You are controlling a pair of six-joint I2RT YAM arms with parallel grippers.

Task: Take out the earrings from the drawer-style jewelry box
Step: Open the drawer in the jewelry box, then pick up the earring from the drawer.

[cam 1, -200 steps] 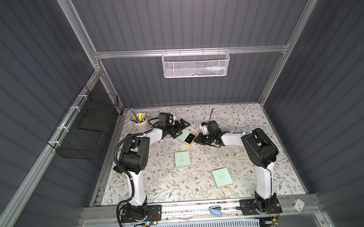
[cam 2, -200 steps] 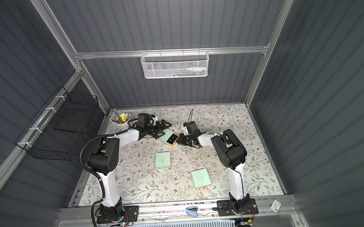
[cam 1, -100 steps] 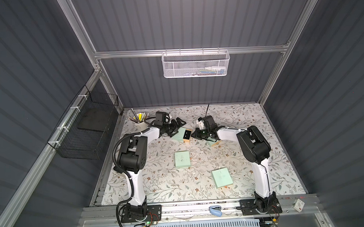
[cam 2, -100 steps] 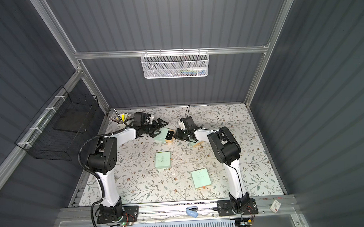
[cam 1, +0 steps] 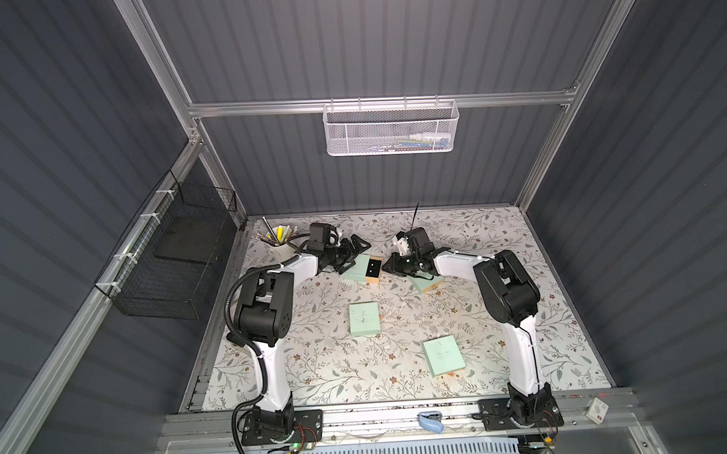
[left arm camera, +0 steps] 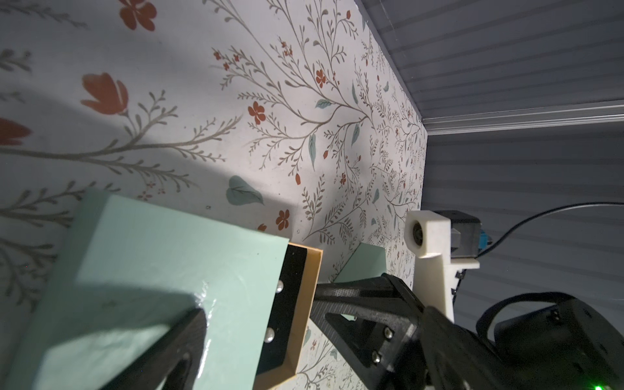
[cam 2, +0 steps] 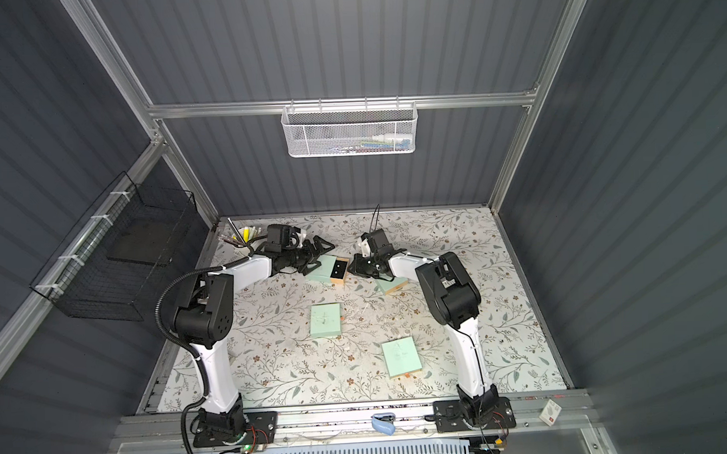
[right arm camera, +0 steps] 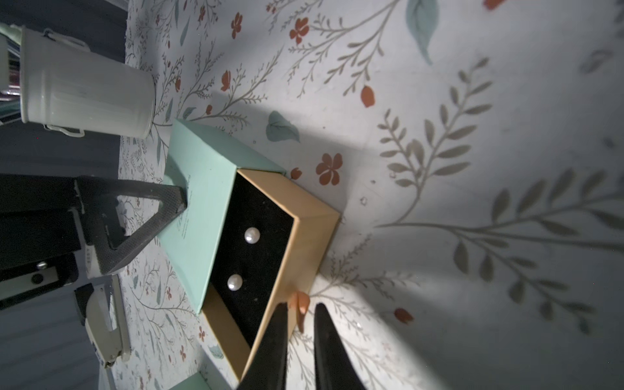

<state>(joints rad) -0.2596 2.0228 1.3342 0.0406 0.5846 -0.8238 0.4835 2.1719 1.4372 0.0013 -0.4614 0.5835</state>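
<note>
The jewelry box [cam 1: 357, 266] lies at the back of the table in both top views, a mint sleeve [right arm camera: 199, 202] with a tan drawer [right arm camera: 310, 229] slid partly out. Two pearl earrings [right arm camera: 252, 234] [right arm camera: 234, 282] sit on the drawer's black pad; they also show in the left wrist view as earrings [left arm camera: 279, 287]. My left gripper [cam 1: 352, 255] is open, and one of its fingers [left arm camera: 182, 337] rests on the sleeve's top. My right gripper [right arm camera: 300, 309] stands at the drawer's front, its jaws slightly apart with the orange pull tab [right arm camera: 300, 302] loose between them.
A white cup of pens [cam 1: 281, 245] stands behind the left arm. More mint boxes lie on the floral table: one [cam 1: 364, 318] mid-table, one [cam 1: 444, 355] nearer the front, one [cam 1: 426, 282] under the right forearm. A black wire basket [cam 1: 176, 259] hangs on the left wall.
The right arm has moved slightly back, keeping its gripper at the drawer's front, and its jaws have parted a little. The box has shifted slightly toward the back.
</note>
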